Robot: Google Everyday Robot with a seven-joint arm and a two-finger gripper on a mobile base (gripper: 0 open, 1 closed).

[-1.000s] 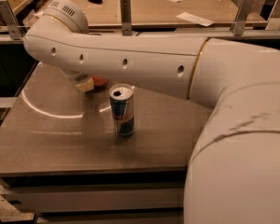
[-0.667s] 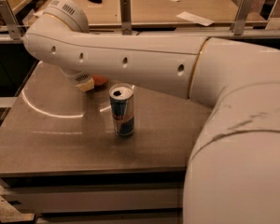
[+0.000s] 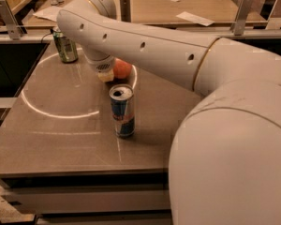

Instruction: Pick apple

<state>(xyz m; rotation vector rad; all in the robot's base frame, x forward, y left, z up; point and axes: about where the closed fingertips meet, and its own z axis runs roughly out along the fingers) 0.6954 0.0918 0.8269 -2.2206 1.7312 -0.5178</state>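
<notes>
Well, the tool point(image 3: 104, 74) sits low over the tabletop point(image 3: 61, 139), tucked under the wrist end of the arm point(image 3: 145, 46), and only a pale bit of it shows. Whether it is open, closed or already gripping cannot be told, because the arm covers its working end.

The apple point(image 3: 123, 69) lies just beside the tool, on its right as the camera sees it. It is touching the tool or very nearly so, and its upper part is hidden behind the arm. It appears to rest on the tabletop and not to hang clear of it, though the view is too blocked to be sure.

A blue can point(image 3: 122, 110) stands upright on the camera side of the tool, near but apart. A green can point(image 3: 65, 45) stands beyond the tool and to its left, well apart.

I judge the step in hand to be a push of the apple to the right, with the lift not yet done. The next move calls for the tool centred on the apple's widest part and a firm close. A push from one side could roll the smooth, round fruit away. The lift should then go straight up, with no swing toward the blue can.
</notes>
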